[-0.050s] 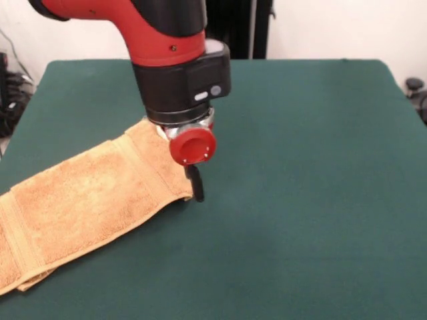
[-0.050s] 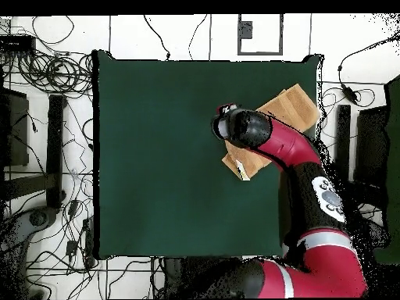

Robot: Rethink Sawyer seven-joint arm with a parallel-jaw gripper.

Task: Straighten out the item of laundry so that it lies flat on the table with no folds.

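A: So, is any writing or label readable?

B: None that I can read. The arm point(image 1: 167, 40) is red and black, with a red round cap just above the gripper point(image 1: 196, 187).

A: Where is the towel?

B: The orange-tan towel point(image 1: 87, 200) lies on the green table point(image 1: 307, 167), toward the left edge in the front view. From overhead, the towel point(image 2: 293, 109) sits by the table's point(image 2: 156, 156) upper right corner, partly hidden under the arm.

A: How does it sit against the gripper?

B: The gripper's dark tip comes down at the towel's right-hand end, right at its edge.

A: Is it spread or pinching?

B: I cannot tell.

A: Which way does the towel run?

B: It looks folded into a long strip, its long axis slanting from lower left up to the gripper, with a border band across each end
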